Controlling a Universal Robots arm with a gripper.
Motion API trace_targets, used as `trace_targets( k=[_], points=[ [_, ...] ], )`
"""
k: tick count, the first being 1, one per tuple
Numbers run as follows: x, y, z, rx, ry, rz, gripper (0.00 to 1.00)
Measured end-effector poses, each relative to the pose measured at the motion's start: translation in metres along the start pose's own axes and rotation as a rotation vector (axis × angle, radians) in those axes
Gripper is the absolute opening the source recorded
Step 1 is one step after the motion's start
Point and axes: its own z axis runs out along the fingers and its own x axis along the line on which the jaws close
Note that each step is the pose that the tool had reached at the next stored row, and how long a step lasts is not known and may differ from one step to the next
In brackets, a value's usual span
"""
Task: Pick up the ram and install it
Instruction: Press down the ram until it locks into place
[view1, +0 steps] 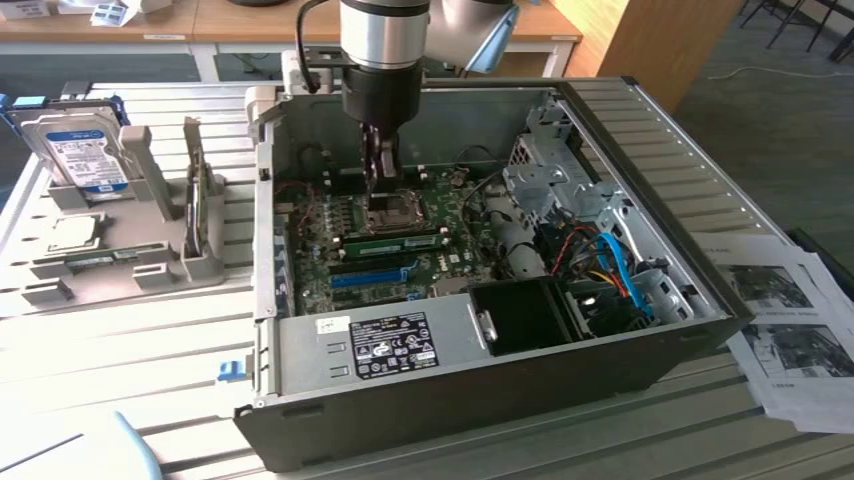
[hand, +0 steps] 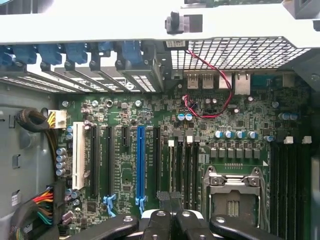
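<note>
Pincer (view1: 383, 165) clenched, empty, hovering over the motherboard (view1: 387, 245) near the CPU socket (view1: 396, 210); 1 ram stick (view1: 396, 241) sits seated in its slot, so installation looks done.

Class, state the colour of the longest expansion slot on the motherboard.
Blue; the expansion slot shows best in the wrist view.

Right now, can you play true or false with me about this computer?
1. The computer case is open on top. True.
2. The tool is wide open. False: it is shut, with nothing seen between its fingers.
3. The hard drive is inside the case. False: it stands on a grey stand outside, at the exterior view's left.
4. The ram lies on the board inside the case. True.
5. One long slot is blue. True.
</note>
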Motion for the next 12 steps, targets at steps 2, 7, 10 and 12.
trace_targets(
  k=[2,7,10,12],
  points=[
    [0.0000,0.0000,-0.0001,-0.0001,-0.0023,0.000,0.09],
    [0.0001,0.0000,-0.0008,-0.0002,-0.0059,0.000,0.09],
    [0.0004,0.0001,-0.0035,-0.0002,-0.0059,0.000,0.09],
    [0.0006,0.0001,-0.0057,-0.0002,-0.0059,0.000,0.09]
  ],
)
